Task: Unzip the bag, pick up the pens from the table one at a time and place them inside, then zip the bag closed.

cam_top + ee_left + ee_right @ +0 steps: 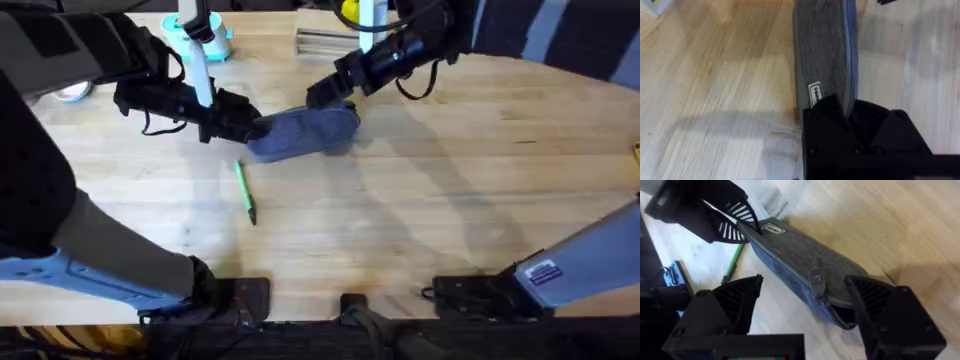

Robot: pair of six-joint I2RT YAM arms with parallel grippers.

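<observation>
A thin green pen (245,192) lies on the plank-wood counter (420,200). Just beyond, the oblong grey fabric bag (300,133) rests, its left end clamped by the left gripper (252,127). The right gripper (805,305), fingers apart, straddles its right end.

The bag (800,265) is matt grey woven cloth on the table (450,200) of smooth pale wood.

Teal object (208,40) at the upper left of the overhead view, metal rack-like item (322,41) at top centre, yellow object (349,10) beside it
</observation>
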